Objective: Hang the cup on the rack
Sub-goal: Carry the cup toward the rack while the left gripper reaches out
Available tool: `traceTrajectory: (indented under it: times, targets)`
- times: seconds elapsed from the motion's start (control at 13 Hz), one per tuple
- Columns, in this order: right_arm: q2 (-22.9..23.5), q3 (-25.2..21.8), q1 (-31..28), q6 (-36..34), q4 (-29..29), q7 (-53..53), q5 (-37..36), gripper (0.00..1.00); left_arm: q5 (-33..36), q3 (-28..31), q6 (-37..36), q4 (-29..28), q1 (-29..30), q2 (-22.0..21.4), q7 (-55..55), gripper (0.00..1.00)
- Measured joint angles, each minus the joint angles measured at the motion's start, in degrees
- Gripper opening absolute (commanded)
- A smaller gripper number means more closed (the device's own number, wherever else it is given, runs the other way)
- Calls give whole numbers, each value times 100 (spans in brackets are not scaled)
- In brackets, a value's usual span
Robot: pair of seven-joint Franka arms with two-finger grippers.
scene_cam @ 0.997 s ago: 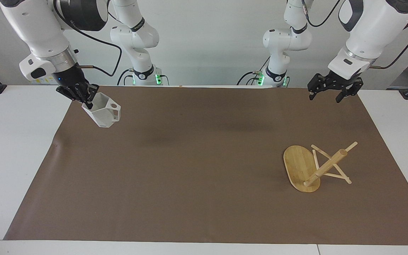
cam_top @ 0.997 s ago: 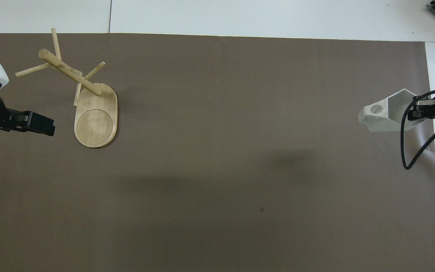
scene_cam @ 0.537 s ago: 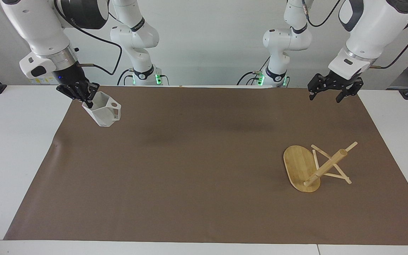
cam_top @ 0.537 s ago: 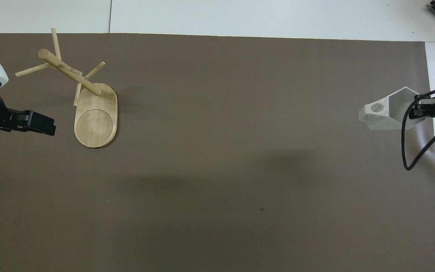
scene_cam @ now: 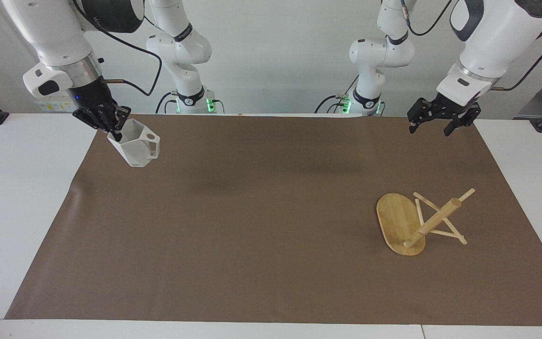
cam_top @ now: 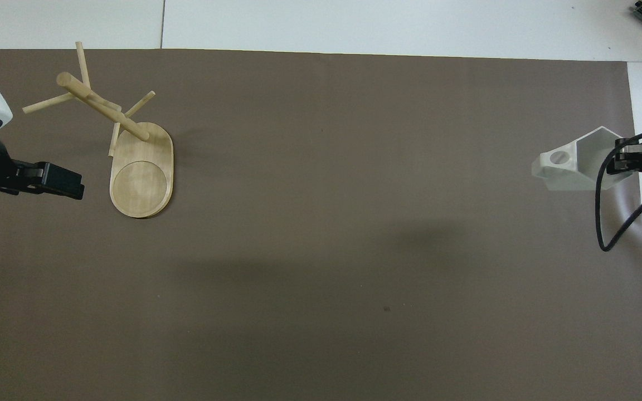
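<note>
My right tool [scene_cam: 116,133] is clenched on the cup [scene_cam: 135,147] rim, cup lifted above the brown mat [scene_cam: 261,212]. My left tool [scene_cam: 429,123], released, hangs over the mat's corner. Rack [scene_cam: 414,222] stands toward the left arm's end of the tabletop [scene_cam: 17,197].

1 cup [scene_cam: 135,148], 1 rack [scene_cam: 410,226], 1 brown mat [scene_cam: 252,226], 2 grippers

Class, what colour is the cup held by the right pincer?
White, with plain faceted sides. The cup shows best in the facing view, held by the right pincer.
</note>
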Motion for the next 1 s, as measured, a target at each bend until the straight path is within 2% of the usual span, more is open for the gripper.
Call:
traceTrajectory:
  times: [0.54,1.0]
  targets:
    - [-4,547,54,56,-3,76,1110,0,-207,-2,4,0,0,-1,-435,100]
    - [-55,1081,61,706,-245,688,1776,0,-229,-123,4,-2,-32,-1,-1215,100]
